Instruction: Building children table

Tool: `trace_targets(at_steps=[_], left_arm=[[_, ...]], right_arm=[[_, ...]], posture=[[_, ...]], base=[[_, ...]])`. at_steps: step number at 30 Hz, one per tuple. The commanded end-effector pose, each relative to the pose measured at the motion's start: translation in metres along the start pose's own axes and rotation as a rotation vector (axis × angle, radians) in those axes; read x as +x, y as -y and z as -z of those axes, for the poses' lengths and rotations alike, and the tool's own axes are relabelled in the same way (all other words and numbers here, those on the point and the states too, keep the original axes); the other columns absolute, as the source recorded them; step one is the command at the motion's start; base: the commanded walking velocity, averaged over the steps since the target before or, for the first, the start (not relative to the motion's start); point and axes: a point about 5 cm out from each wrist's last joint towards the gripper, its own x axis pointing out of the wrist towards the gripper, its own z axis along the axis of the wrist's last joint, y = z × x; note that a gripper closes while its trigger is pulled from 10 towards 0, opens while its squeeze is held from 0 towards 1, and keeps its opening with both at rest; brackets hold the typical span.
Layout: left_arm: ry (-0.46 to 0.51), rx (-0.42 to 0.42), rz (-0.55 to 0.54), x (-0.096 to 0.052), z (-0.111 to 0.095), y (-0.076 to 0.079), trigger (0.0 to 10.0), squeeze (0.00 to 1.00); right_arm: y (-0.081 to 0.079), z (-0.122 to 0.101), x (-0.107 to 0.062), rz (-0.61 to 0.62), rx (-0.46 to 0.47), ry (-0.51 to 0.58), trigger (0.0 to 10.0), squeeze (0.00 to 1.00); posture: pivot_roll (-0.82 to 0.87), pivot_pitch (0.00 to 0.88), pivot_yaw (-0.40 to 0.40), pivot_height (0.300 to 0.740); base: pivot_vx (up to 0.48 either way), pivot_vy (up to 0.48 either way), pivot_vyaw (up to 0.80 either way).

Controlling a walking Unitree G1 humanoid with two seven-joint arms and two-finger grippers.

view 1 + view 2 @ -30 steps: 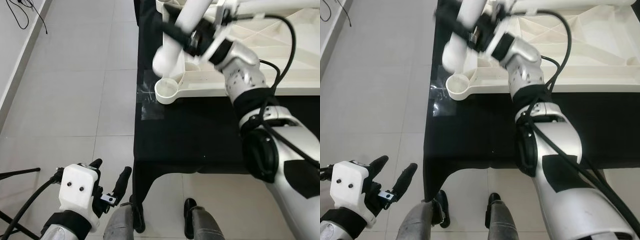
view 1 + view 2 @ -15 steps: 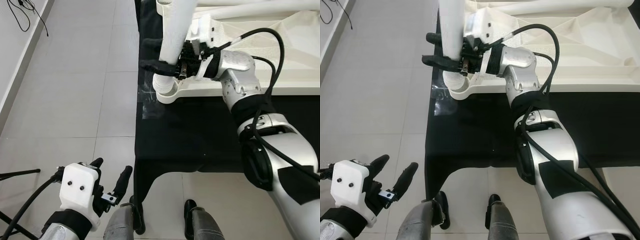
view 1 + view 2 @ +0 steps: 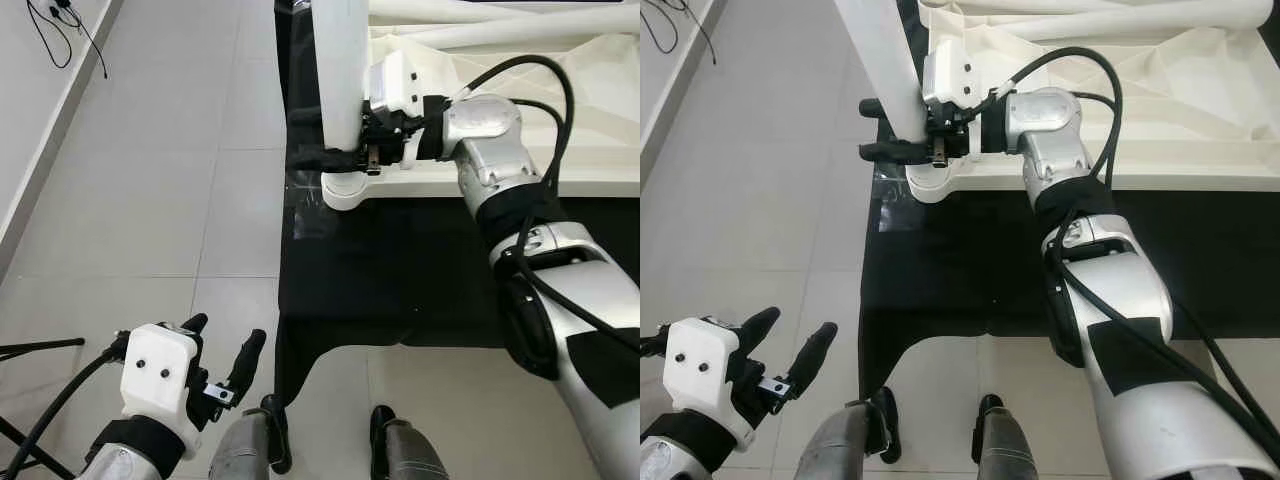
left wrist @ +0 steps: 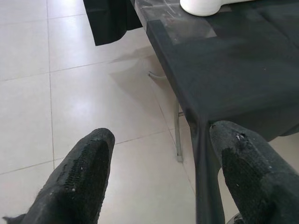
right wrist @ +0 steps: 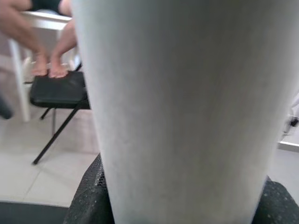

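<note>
Right gripper [image 3: 335, 155] pinches white table leg [image 3: 340, 70] upright in corner socket [image 3: 345, 190] of upturned tabletop [image 3: 560, 110]; press straight down, no tilt; left gripper [image 3: 222, 355] spread, idle.

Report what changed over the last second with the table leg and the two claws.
The right claw swung the white table leg from tilted above the corner socket to upright, its lower end now in the socket. The claw kept its grip on the leg throughout. The upturned white tabletop on the black table stayed put, and the left claw stayed open, idle over the floor.
</note>
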Motion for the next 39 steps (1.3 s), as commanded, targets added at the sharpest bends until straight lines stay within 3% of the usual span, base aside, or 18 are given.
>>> trace_targets(at_steps=[1, 9, 12, 14, 16, 18, 19, 21, 24, 39], left_arm=[[-0.028, -0.013, -0.004, -0.001, 0.004, -0.001, 10.0, 0.0], [-0.025, -0.013, -0.006, -0.001, 0.004, 0.0, 10.0, 0.0], [-0.025, -0.013, -0.006, 0.0, 0.004, 0.0, 10.0, 0.0], [-0.024, -0.017, -0.005, -0.001, 0.004, 0.001, 10.0, 0.0], [-0.024, -0.017, -0.005, -0.001, 0.004, 0.001, 10.0, 0.0], [-0.021, -0.02, -0.005, -0.001, 0.003, 0.002, 10.0, 0.0], [-0.021, -0.02, -0.005, -0.001, 0.003, 0.002, 10.0, 0.0], [-0.019, -0.022, -0.006, -0.002, 0.002, 0.002, 10.0, 0.0], [-0.019, -0.023, -0.006, -0.002, 0.001, 0.003, 10.0, 0.0], [-0.02, -0.03, -0.004, -0.005, 0.002, 0.004, 10.0, 0.0]], right_arm=[[-0.02, 0.026, 0.01, -0.133, 0.116, -0.075, 10.0, 0.0], [-0.036, 0.028, 0.035, -0.282, 0.113, -0.047, 10.0, 0.0], [-0.037, 0.027, 0.036, -0.292, 0.115, -0.044, 10.0, 0.0], [-0.034, 0.024, 0.048, -0.265, 0.183, -0.018, 10.0, 0.0], [-0.034, 0.024, 0.048, -0.265, 0.183, -0.018, 10.0, 0.0], [-0.027, 0.031, 0.058, -0.093, 0.295, -0.052, 10.0, 0.0], [-0.027, 0.031, 0.058, -0.093, 0.295, -0.052, 10.0, 0.0], [-0.027, 0.047, 0.063, 0.061, 0.4, -0.118, 10.0, 0.0], [-0.032, 0.058, 0.065, 0.137, 0.47, -0.153, 10.0, 0.0], [-0.044, 0.085, 0.061, 0.397, 0.586, -0.111, 10.0, 0.0]], posture=[[0.12, 0.396, 0.008, 0.74], [0.12, 0.399, 0.005, 0.74], [0.12, 0.399, 0.005, 0.74], [0.11, 0.403, 0.0, 0.74], [0.11, 0.403, 0.0, 0.74], [0.12, 0.41, -0.005, 0.74], [0.12, 0.41, -0.005, 0.74], [0.12, 0.415, -0.006, 0.74], [0.12, 0.419, -0.004, 0.74], [0.12, 0.431, 0.001, 0.74]], base=[[0.0, 0.0, 0.0], [0.0, 0.0, 0.0], [0.0, 0.0, 0.0], [0.0, 0.0, 0.0], [0.0, 0.0, 0.0], [0.0, 0.0, 0.0], [0.0, 0.0, 0.0], [0.0, 0.0, 0.0], [0.0, 0.0, 0.0], [0.0, 0.0, 0.0]])
